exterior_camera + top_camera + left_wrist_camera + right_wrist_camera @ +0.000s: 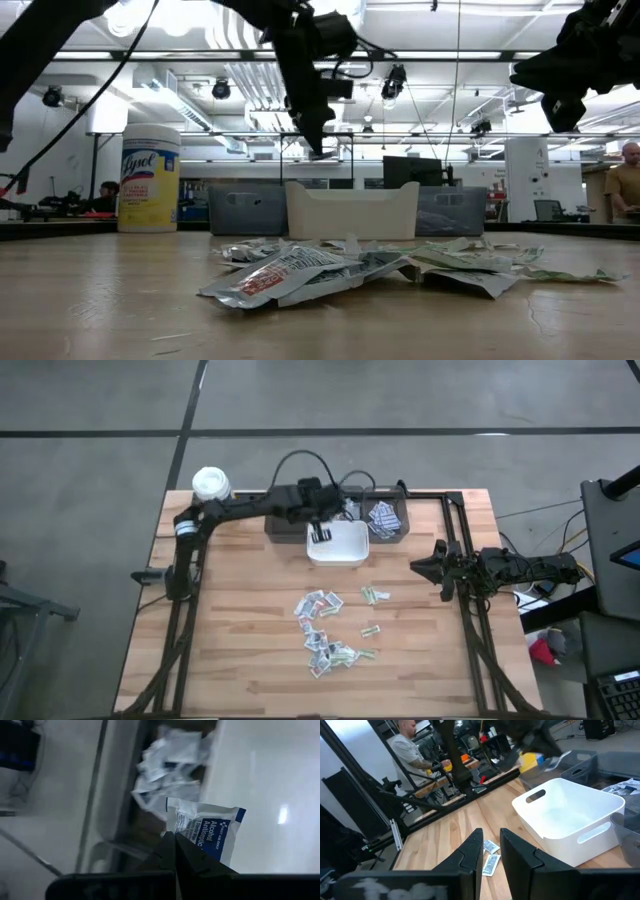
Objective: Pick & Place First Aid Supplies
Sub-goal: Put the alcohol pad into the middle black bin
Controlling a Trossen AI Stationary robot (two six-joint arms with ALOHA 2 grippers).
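Holding alcohol packet (212, 831), left gripper (174, 851) prob. over white bin (338, 545).

A yellow wipes canister (149, 178) (white-lidded) stands at the table's (250, 640) corner.

So the white bin (338, 546) is the anchor: packets (325, 628) scattered on the table in front of it, another bin (385, 519) just right-behind, wipes canister (210, 484) far left.

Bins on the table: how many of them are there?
3. A white bin sits mid-table at the far edge, empty as far as shown. A grey bin holding packets stands behind it to its right, and another grey bin to its left, mostly hidden by the left arm from above.
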